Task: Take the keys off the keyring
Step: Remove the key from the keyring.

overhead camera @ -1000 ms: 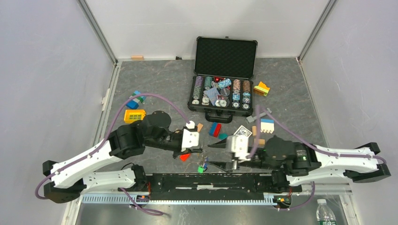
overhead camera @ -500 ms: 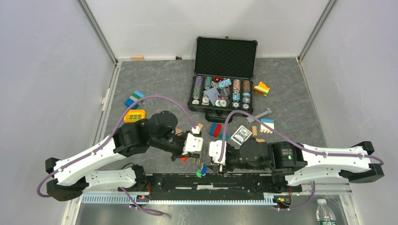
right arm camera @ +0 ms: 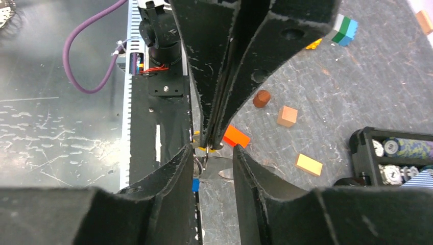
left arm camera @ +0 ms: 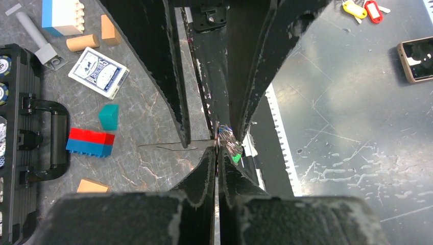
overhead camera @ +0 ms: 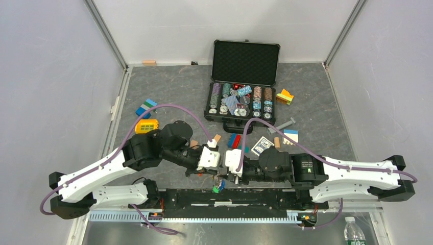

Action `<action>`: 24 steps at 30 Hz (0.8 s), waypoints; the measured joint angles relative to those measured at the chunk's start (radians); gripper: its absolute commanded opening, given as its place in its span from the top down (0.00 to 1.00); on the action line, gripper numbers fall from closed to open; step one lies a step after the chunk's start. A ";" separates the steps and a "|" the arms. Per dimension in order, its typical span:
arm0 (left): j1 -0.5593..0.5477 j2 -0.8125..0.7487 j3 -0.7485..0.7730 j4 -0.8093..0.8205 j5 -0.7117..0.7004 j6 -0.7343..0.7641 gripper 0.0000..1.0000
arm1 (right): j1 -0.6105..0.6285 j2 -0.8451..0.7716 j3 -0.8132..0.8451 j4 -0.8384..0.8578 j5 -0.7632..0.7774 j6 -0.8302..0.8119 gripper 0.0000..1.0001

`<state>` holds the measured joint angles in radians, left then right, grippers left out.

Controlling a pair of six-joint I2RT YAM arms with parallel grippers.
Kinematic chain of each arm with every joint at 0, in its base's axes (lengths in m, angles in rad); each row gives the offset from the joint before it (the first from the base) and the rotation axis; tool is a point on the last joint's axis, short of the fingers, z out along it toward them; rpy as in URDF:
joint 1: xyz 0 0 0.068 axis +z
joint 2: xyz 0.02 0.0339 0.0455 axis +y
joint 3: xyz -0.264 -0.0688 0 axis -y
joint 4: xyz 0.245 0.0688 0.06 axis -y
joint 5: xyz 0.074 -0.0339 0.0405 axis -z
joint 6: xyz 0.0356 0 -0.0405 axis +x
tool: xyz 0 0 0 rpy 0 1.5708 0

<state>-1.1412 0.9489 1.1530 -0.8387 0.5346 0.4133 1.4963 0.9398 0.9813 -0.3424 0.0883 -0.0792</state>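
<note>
Left gripper (left arm camera: 218,150): pinching shut on the keyring (right arm camera: 196,164), over the near edge of the table (overhead camera: 168,92).
Right gripper (right arm camera: 213,153): facing it with jaws standing apart, straddling the left tips.
Keys (overhead camera: 219,187): hanging below the ring, just above the black rail (overhead camera: 224,196).
Room: block (overhead camera: 234,140) and card deck (overhead camera: 261,145) lying near behind; chip case (overhead camera: 240,109) sitting well apart.
Hidden: fingers covering most of the ring; key count staying unclear.

Bright, even overhead light leaves only soft shadows on the bench (overhead camera: 168,92). The top view is sharp. In the wrist views the near left claw (left arm camera: 217,152) and right claw (right arm camera: 213,149) blur, and the glossy floor (left arm camera: 352,132) shows white glare streaks.
</note>
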 measured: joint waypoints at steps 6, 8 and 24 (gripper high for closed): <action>0.000 0.000 0.000 -0.005 0.002 0.000 0.98 | -0.005 0.023 -0.011 0.013 -0.020 0.003 0.63; 0.000 -0.001 0.000 -0.005 0.002 0.000 0.98 | -0.006 0.023 -0.012 0.013 -0.021 0.003 0.71; 0.000 -0.003 0.000 -0.003 0.005 0.001 0.68 | -0.009 -0.014 -0.072 0.076 -0.026 -0.008 1.00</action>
<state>-1.1412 0.9459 1.1526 -0.8413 0.5400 0.4141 1.4876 0.9253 0.9092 -0.2665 0.0624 -0.0868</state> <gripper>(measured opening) 0.197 0.007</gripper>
